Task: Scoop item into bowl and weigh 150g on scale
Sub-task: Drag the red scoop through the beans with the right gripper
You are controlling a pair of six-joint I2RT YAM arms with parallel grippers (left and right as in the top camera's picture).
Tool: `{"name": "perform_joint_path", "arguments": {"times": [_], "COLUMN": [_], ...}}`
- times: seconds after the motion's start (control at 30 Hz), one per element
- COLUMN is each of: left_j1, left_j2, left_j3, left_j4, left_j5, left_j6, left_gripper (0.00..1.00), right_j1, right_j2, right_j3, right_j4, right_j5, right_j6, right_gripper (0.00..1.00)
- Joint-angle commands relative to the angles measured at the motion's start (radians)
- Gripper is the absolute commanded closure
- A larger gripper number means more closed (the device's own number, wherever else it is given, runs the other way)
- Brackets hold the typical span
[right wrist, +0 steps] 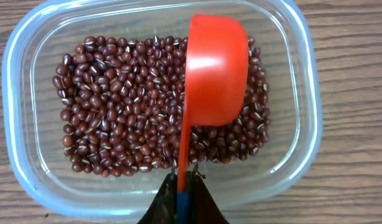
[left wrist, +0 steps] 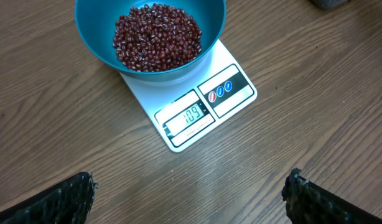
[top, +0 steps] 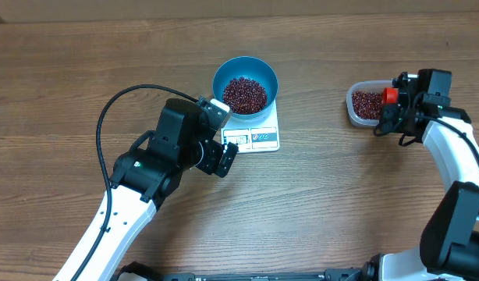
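The blue bowl (top: 246, 74) (left wrist: 91, 34) stands on the white scale (top: 255, 133) (left wrist: 197, 102) and holds a heap of dark red beans (top: 245, 94) (left wrist: 157, 36). The scale's display shows a reading. My left gripper (top: 221, 156) (left wrist: 190, 196) hovers open over bare wood just in front of the scale. At the right, my right gripper (top: 393, 105) (right wrist: 184, 180) is shut on the handle of an orange scoop (top: 390, 95) (right wrist: 217, 68). The scoop is turned on its side over the beans (right wrist: 122, 102) in a clear container (top: 364, 104) (right wrist: 20, 162).
A black cable (top: 115, 109) loops from the left arm over the table's left side. The right arm's white links (top: 458, 164) run down the right edge.
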Motion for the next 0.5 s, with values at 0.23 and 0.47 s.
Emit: {"name": "perform_joint_path", "arguments": {"times": [0.23, 0.47], "left_j1": [0.002, 0.002], "left_j2": [0.005, 0.005], "left_j3": [0.000, 0.000], "left_j4": [0.003, 0.003], "left_j5": [0.007, 0.007], "left_j6": [-0.010, -0.010], "left_gripper": [0.01, 0.00], "right_j1": [-0.005, -0.005], "right_j2": [0.043, 0.043], "right_j3": [0.003, 0.003], "right_j4": [-0.034, -0.073], "right_j5": [-0.092, -0.197], "right_j6": [0.004, -0.004], "right_gripper": [0.96, 0.96]}}
